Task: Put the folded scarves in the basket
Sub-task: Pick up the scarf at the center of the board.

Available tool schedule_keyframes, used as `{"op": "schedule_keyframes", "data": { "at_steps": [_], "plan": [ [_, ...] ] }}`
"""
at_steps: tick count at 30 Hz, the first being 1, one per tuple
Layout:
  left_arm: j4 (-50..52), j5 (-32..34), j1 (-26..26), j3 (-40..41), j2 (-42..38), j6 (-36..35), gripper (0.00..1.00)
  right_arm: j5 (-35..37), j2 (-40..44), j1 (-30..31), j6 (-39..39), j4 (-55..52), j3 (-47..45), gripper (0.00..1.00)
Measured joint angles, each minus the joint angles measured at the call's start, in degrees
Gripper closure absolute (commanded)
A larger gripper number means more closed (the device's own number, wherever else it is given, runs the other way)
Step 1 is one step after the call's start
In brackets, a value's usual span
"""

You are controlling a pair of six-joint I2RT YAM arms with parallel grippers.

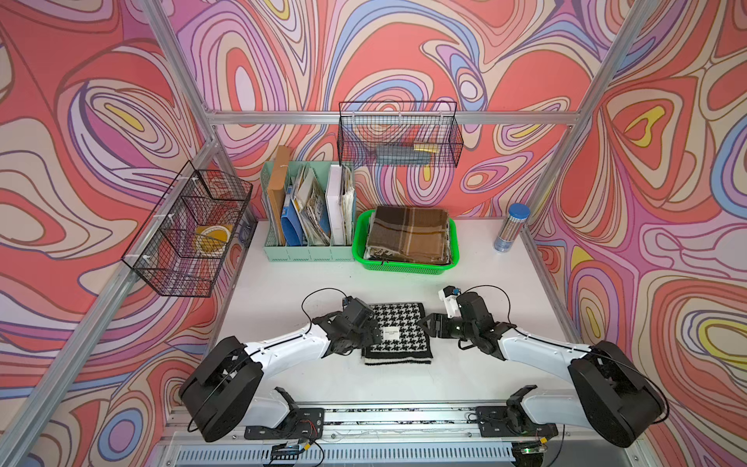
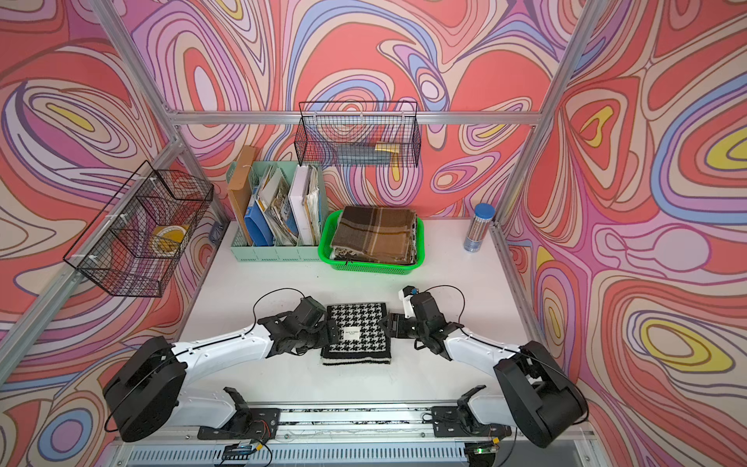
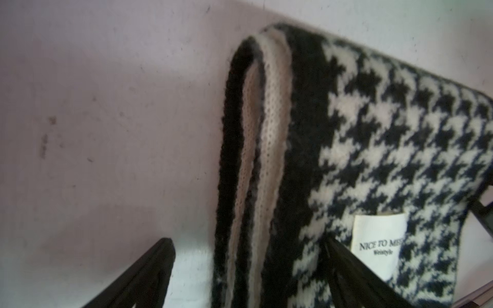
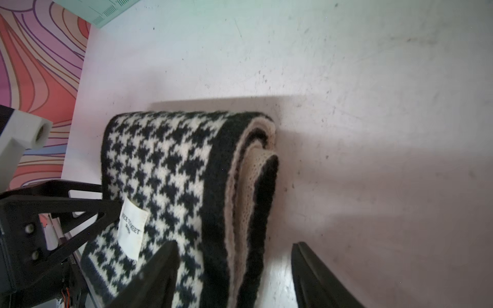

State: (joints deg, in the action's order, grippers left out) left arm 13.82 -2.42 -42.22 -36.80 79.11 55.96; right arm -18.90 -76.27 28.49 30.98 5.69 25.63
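Folded scarf (image 1: 404,319) (image 2: 359,319), b&w houndstooth w/ a small white label (image 3: 376,245) on top, lies flat on the white bench (image 1: 303,283) nr the front ctr, btwn the two arms, not in the basket (image 1: 404,269) (image 2: 366,267). The basket, bright green, sits well apart from it toward the back of the bench, just beside a mint-green file organizer (image 1: 307,252), & holds a stack of brown plaid cloth (image 1: 408,234) that rises above its rim. Left jaws are at the scarf's left edge & stand open: in the left wrist view one finger (image 3: 149,272) is over bare bench off the edge, the other finger (image 3: 349,280) over the patterned top nr the label, w/ the layered fold btwn them & a strip of bench showing beside the outer one. Right jaws are at the opposite edge, likewise open: the right wrist view shows one finger (image 4: 157,277) above the pattern, the other finger (image 4: 309,280) over bare bench, clear of the fold. Neither pair is clamped on the fabric; whether the upper fingers touch it can't be told. Two black wire baskets (image 1: 398,137) (image 1: 190,234) hang on the frame, back & left; a blue-lidded canister (image 1: 510,228) stands at the bench's back right.
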Motion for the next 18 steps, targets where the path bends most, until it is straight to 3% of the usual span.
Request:
{"op": "schedule_keyframes", "data": {
  "at_steps": [8,18],
  "plan": [
    [-3.7,-1.6,0.0,0.2,1.6,0.7,0.14,-0.8,-6.1,1.4,0.6,1.0,2.2,0.35],
    [-5.3,-1.8,0.0,0.5,0.7,0.4,0.21,-1.7,-6.3,1.6,1.0,2.3,2.4,0.37]
  ]
}}
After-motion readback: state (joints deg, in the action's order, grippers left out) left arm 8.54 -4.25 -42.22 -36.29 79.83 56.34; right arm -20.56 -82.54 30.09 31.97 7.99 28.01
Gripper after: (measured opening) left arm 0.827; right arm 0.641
